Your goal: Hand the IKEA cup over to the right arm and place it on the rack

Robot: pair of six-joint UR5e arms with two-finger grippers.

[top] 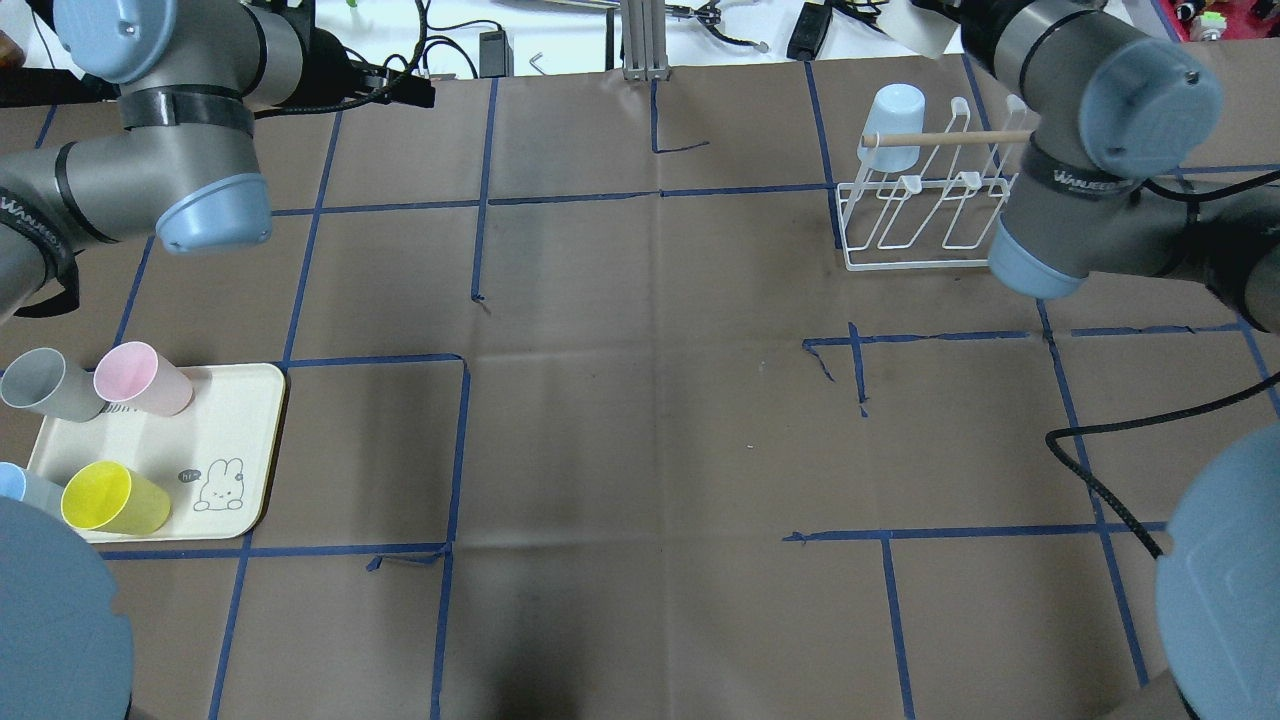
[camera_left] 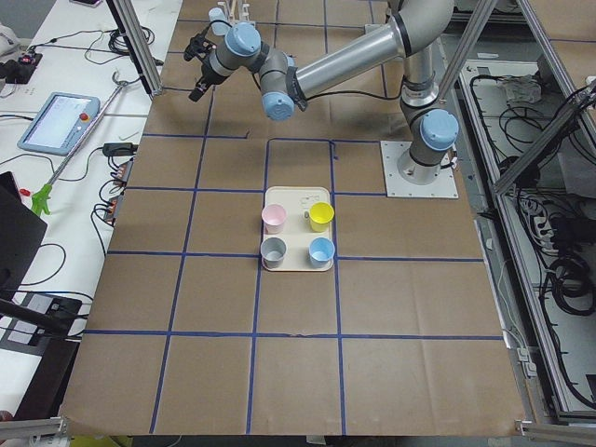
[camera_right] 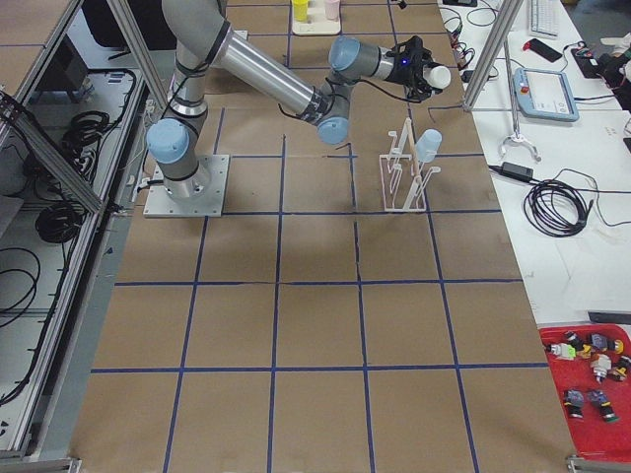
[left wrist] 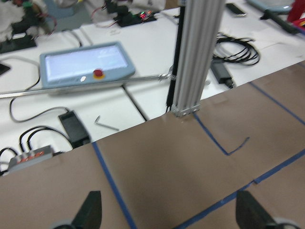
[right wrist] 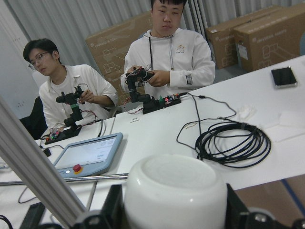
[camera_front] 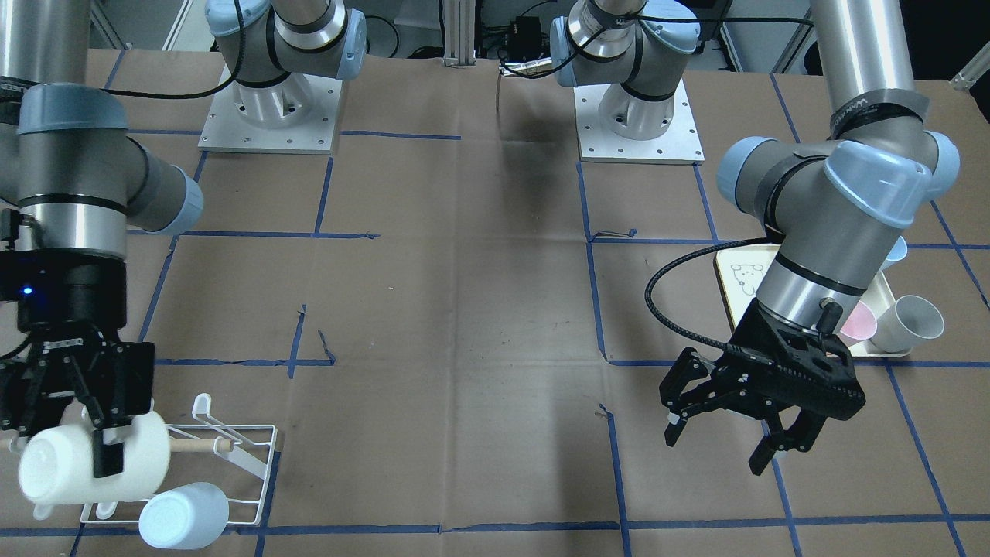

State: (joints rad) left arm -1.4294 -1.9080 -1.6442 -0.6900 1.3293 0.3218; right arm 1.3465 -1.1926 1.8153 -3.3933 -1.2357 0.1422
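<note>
At the rack's end of the paper-covered table (top: pixel 640 400), the right arm (top: pixel 1085 160) is reaching over the white wire rack (top: pixel 920 215) with its right gripper (camera_front: pixel 93 449) clamping a white IKEA cup (camera_front: pixel 58 468). The cup is lying on its side between the black fingers (camera_front: pixel 108 456). The right-side view is showing it raised and apart from the wire frame. The right wrist camera is looking across the cup's rounded white body. Beyond it, two operators (right wrist: pixel 169 52) are sitting at a white bench handling small control rigs. A pale-blue cup (top: pixel 893 125) is already hanging upturned on a prong at one end of the rack, just beside the wooden dowel (top: pixel 950 137) crossing the frame. Well apart, on the other half of the table, the left gripper (camera_front: pixel 715 452) is hovering above the brown paper. Its jaws are standing wide apart and gripping nothing, and its wrist view is showing only bare paper and blue tape between the two fingertips (left wrist: pixel 90 210). Near it, a cream tray (top: pixel 230 420) with a rabbit drawing is carrying four more cups. They are a grey cup (top: pixel 45 385), a pink cup (top: pixel 140 378), a yellow cup (top: pixel 110 498) and a blue cup (top: pixel 20 485).
</note>
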